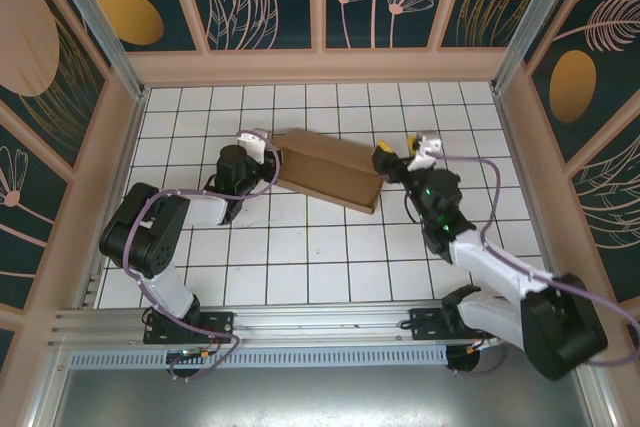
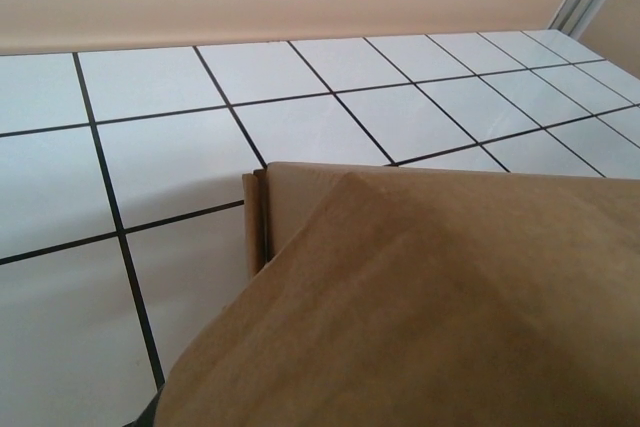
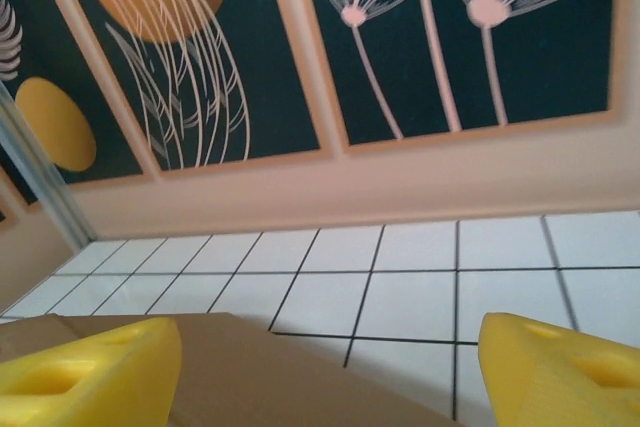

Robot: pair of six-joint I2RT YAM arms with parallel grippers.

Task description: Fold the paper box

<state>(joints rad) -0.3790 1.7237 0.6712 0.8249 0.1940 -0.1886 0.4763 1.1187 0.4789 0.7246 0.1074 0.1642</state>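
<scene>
The paper box (image 1: 325, 172) is seen from the top external camera on the white tiled table (image 1: 300, 267), in the middle of its far half, and it is turned at an angle, so that its left end is farther from the arm bases than its right end. A shallow rectangular form is shown, with a low wall raised along its near long side. The left gripper (image 1: 268, 150) is placed at the left end of the box, touching it or just beside it; whether its fingers are spread or closed cannot be told, because they are too small in this view. In the left wrist view, the lower part of the picture is covered by a brown cardboard panel (image 2: 430, 297) very near to the lens, and a folded corner of the box is seen behind it, resting on the tiles. The right gripper (image 1: 388, 160) is located at the right end of the box. In the right wrist view, its yellow fingers (image 3: 85, 372) are held wide apart, so this gripper (image 3: 330, 339) is released, and nothing is grasped. The edge of the cardboard (image 3: 250, 372) is seen low between the fingers, nearer to the left one. Behind it, the tiles and the flower-painted wall panels (image 3: 400, 37) are visible.
</scene>
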